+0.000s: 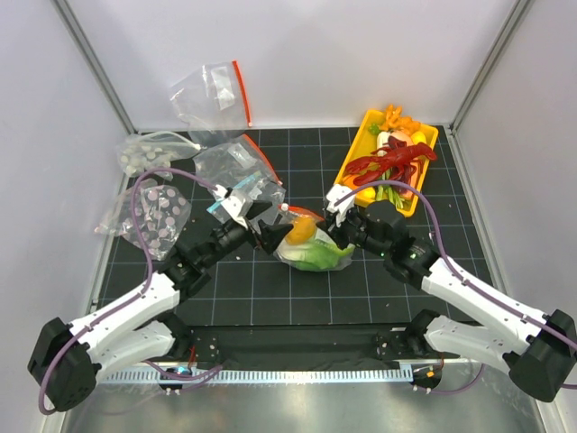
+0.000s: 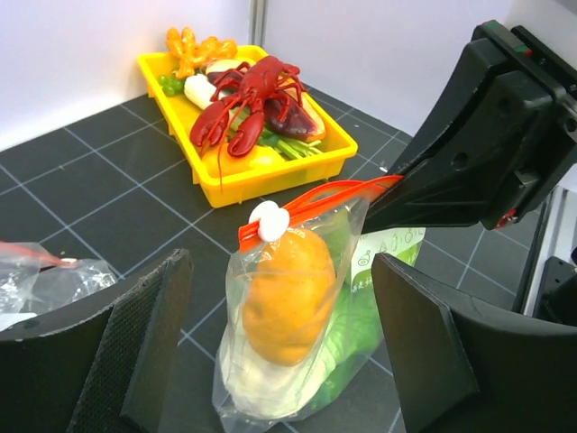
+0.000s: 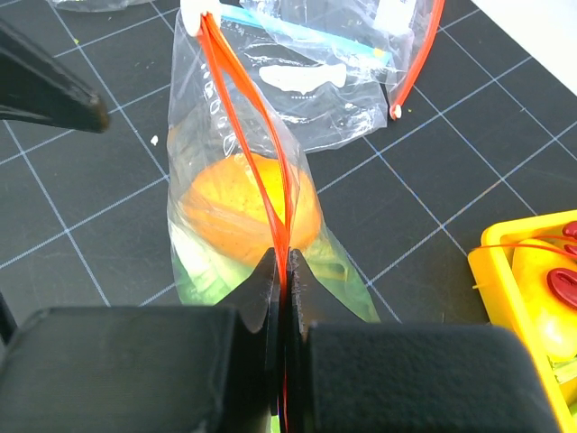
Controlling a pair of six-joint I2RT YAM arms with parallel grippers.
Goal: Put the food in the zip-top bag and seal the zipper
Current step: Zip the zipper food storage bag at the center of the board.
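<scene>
Right claw point(image 3: 281, 263) is clamped on the red-orange zipper strip point(image 2: 315, 198) of a clear crinkly bag point(image 3: 194, 135) filled with orange-and-green toy food point(image 2: 288, 298), while left claw point(image 2: 284, 334) is spread open.

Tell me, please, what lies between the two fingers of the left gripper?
The left wrist view shows the zip-top bag there, holding an orange piece and lettuce. Neither finger of the left gripper touches it. The right gripper pinches its zipper.
</scene>
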